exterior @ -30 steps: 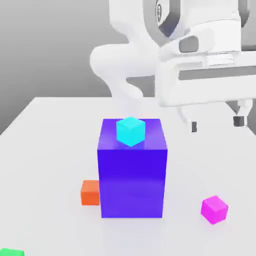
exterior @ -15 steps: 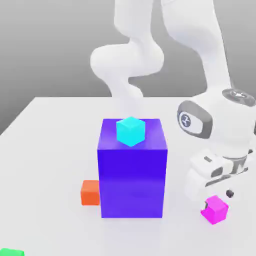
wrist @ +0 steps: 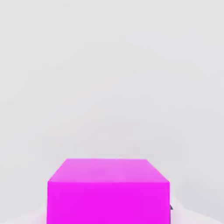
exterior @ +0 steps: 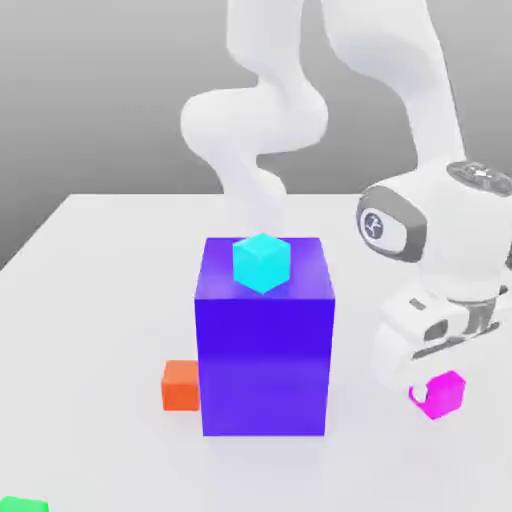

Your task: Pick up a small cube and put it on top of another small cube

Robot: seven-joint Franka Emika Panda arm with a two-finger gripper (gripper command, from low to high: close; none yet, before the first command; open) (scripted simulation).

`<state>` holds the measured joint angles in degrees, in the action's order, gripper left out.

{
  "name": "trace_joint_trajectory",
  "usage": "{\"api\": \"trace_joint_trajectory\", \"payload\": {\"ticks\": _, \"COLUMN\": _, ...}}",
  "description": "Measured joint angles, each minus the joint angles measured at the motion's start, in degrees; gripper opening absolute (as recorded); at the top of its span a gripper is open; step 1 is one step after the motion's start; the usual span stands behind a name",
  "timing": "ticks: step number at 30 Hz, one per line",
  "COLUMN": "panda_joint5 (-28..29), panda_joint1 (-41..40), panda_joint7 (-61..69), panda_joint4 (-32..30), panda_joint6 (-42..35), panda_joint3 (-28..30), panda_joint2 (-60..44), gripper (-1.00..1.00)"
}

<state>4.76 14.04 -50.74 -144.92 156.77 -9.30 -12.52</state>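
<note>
- Claw (exterior: 432,385) is clamped nearly shut on the magenta cube (exterior: 443,393), which sits on the exterior view's right of the blue-violet block (exterior: 265,350), low by the counter (exterior: 90,300).
- Hand view: magenta cube (wrist: 108,192) sits right in front of the camera, consistent with a grip.
- Cyan cube (exterior: 262,263) on top of the block looks the likely stack target; orange cube (exterior: 181,385) on the block's other side is the alternative.

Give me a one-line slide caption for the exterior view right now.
Gripper shut on the magenta cube, right of the blue block topped by a cyan cube.
</note>
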Motion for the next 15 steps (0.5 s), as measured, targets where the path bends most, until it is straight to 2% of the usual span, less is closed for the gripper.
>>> {"api": "trace_joint_trajectory", "payload": {"ticks": 9, "panda_joint5": -5.6, "panda_joint1": -17.3, "panda_joint7": 14.9, "panda_joint4": 13.6, "panda_joint6": -8.9, "panda_joint3": 9.5, "panda_joint2": -5.1, "gripper": -1.0}}
{"api": "trace_joint_trajectory", "payload": {"ticks": 15, "panda_joint5": -8.5, "panda_joint1": -27.6, "panda_joint7": 23.5, "panda_joint4": 21.5, "panda_joint6": -11.6, "panda_joint3": 14.3, "panda_joint2": -9.8, "gripper": -1.0}}
